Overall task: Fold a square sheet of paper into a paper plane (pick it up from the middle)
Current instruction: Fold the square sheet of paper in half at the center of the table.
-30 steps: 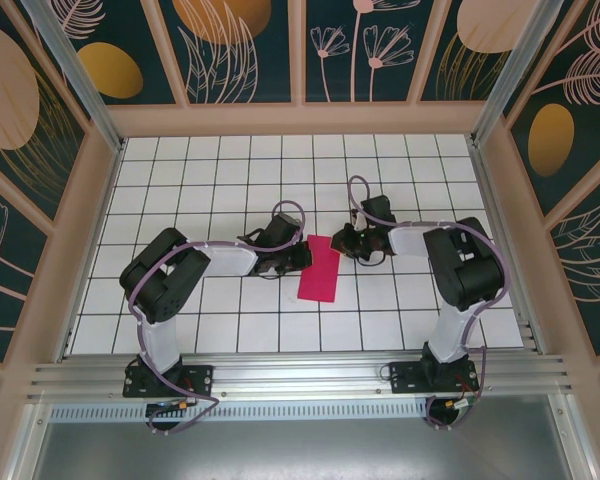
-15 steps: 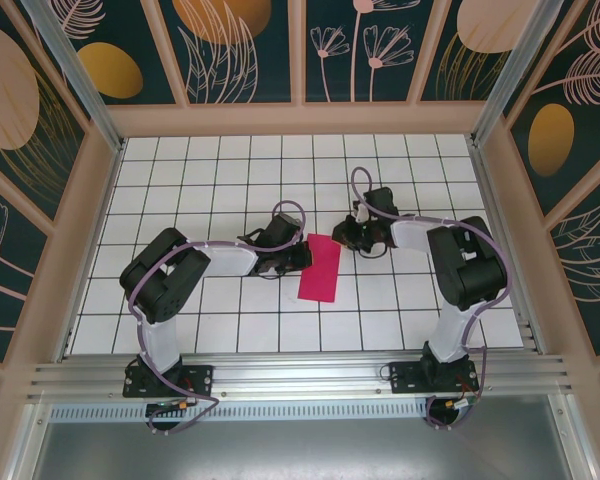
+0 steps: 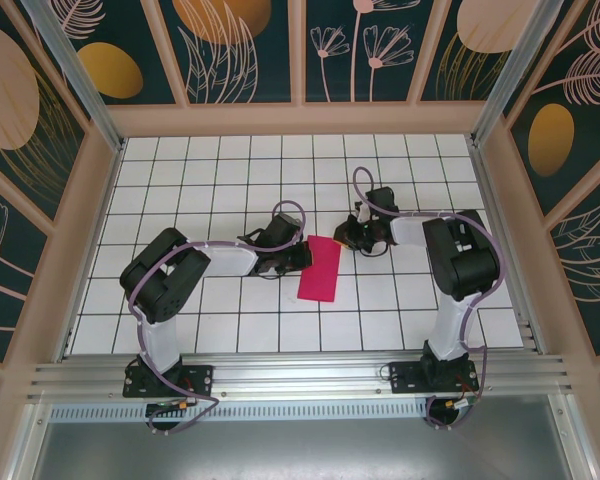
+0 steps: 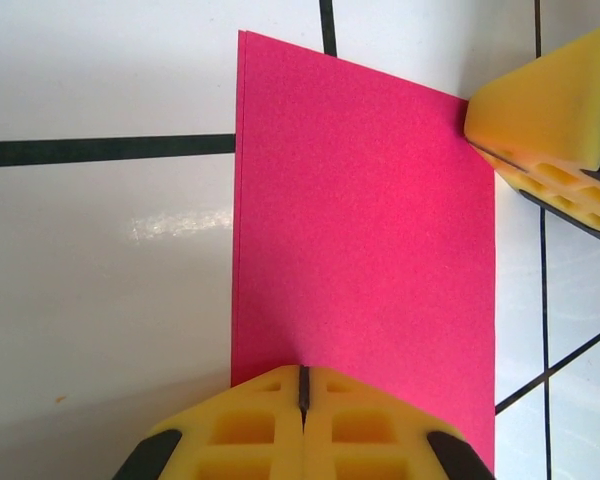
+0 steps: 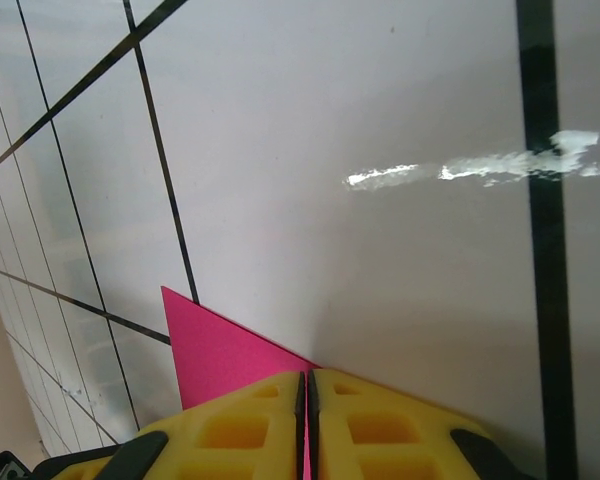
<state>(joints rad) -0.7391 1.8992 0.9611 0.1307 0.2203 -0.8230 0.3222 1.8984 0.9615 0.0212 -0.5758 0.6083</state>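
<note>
Top external view shows the magenta-pink sheet of paper (image 3: pixel 319 270) lying flat on the white gridded table (image 3: pixel 180 170), folded to a narrow rectangle whose long sides lean a little to the right. The left gripper (image 3: pixel 304 258) meets the sheet at its left long edge, and the right gripper (image 3: pixel 342 237) sits at the sheet's upper right corner. In the left wrist view the sheet of paper (image 4: pixel 365 260) spreads out just ahead of the left gripper (image 4: pixel 302 372), whose yellow fingers (image 4: pixel 250 430) are pressed together with only a thin seam between them, their tips over the sheet's near edge. Nothing shows between these pads. At the sheet's far right corner in that view, the pointed tip of the right gripper (image 4: pixel 480 120) touches the paper. A second layer's edge runs just inside the sheet's left side there. In the right wrist view a triangle of the sheet of paper (image 5: pixel 220 350) pokes out to the left from under the right gripper (image 5: pixel 307 380), whose fingers (image 5: pixel 380 430) are slightly apart. Whether the corner is nipped between those pads or only lies beneath them cannot be told.
</note>
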